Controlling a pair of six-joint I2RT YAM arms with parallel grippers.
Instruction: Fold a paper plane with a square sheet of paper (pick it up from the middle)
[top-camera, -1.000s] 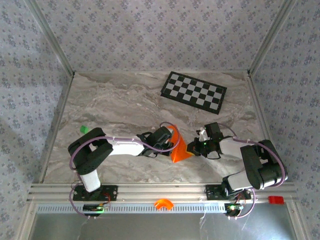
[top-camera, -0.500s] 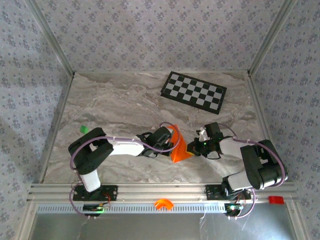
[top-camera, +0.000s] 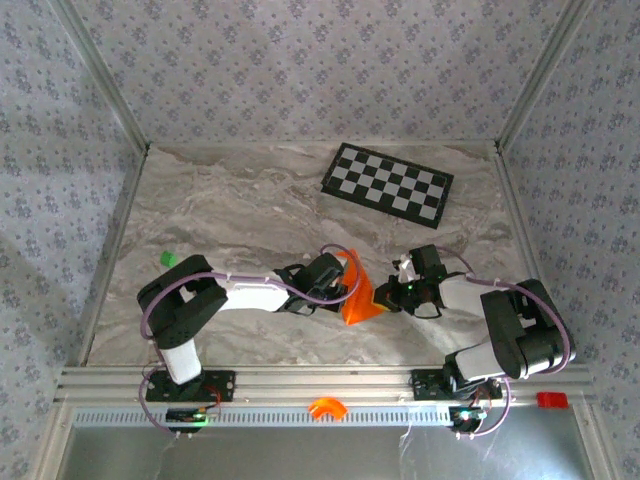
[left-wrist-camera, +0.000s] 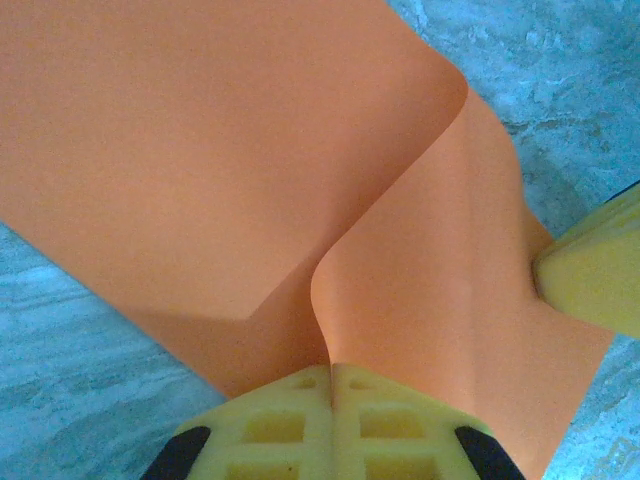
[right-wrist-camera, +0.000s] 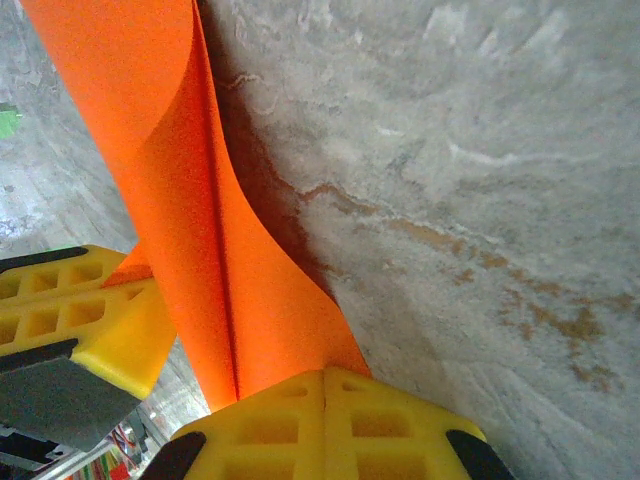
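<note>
the square sheet of paper (top-camera: 358, 296) is held up, bowed, near the front middle of the table (top-camera: 230, 210). the left gripper (left-wrist-camera: 330, 372) is clamped on one edge and the right gripper (right-wrist-camera: 325, 375) on the other. it looks softly doubled over with no dart point yet, so i judge most folds are left. the checkerboard (top-camera: 388, 182) lies well apart at the back and the tiny green piece (top-camera: 167, 258) far left, so neither stands in the way.

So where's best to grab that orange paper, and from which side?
Probably its two opposite edges, from either side, as the left gripper and right gripper pinch it now: the square sheet of paper is thin and buckled up off the table, leaving those edges free.
</note>
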